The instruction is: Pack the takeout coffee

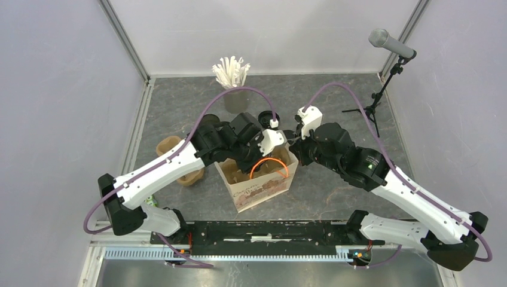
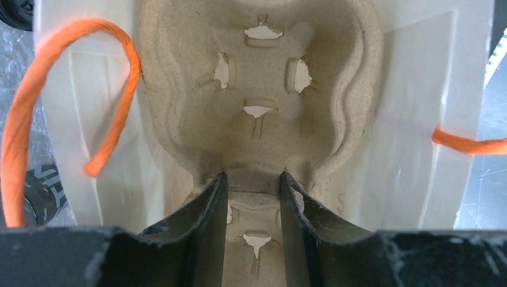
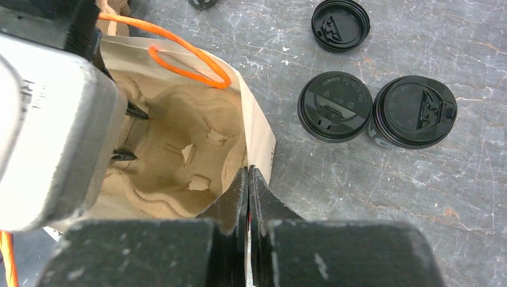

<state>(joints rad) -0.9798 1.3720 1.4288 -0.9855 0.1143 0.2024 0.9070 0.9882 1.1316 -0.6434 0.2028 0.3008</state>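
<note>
Pinching one wall of the bag (image 3: 258,128) flat in our right gripper (image 3: 248,174) while our left gripper (image 2: 251,179) clamps the pulp carrier (image 2: 197,89) inside, we risk tearing paper if either tugs, with the lidded cups (image 3: 335,106) on the table (image 3: 388,197) just beside the bag.

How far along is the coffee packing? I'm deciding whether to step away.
Done: a pulp carrier is inside the paper bag. In hand: the left gripper is clamped on that carrier, while the right gripper pinches the bag's rim. Left: lidded black cups stand on the table outside the bag; the carrier's visible pockets are empty.
</note>
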